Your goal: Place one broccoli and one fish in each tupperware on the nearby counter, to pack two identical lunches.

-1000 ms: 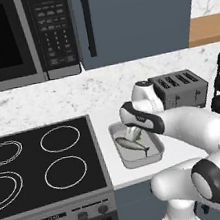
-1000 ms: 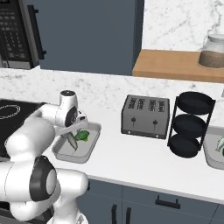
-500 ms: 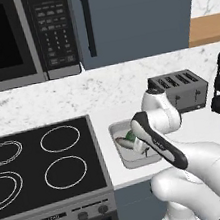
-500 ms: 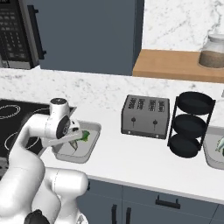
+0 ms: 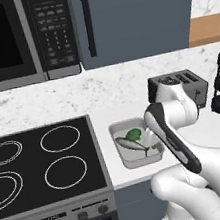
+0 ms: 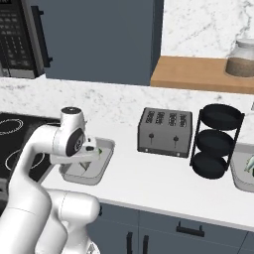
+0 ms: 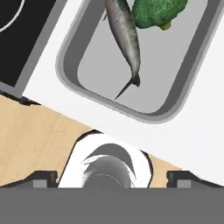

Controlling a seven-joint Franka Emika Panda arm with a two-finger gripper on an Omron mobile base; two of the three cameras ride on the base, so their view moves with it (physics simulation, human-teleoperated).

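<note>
Gripper [image 7: 112, 174]: fingers [image 7: 43, 178] spread wide, holding nothing; just beyond the tips, tupperware [image 7: 70, 65] on the white counter [image 7: 192, 144]; inside it, fish [image 7: 124, 33] beside broccoli [image 7: 159, 11]; black stovetop [image 5: 45, 163] beside the tupperware; toaster [image 5: 177, 88] behind.

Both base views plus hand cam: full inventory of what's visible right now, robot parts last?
tupperware: 1, light grey, on the counter right of the stovetop
fish: 1, silver-grey, inside it
broccoli: 1, green, inside it, beside the fish
second tray: 1, grey, far right counter edge, contents unclear
stovetop: 1, black, left
microwave: 1, dark, above stovetop
toaster: 1, dark grey, mid counter
tiered rack: 1, black, right of toaster
jar: 1, glass, on wooden shelf
gripper: 1, open, above the tupperware
</note>
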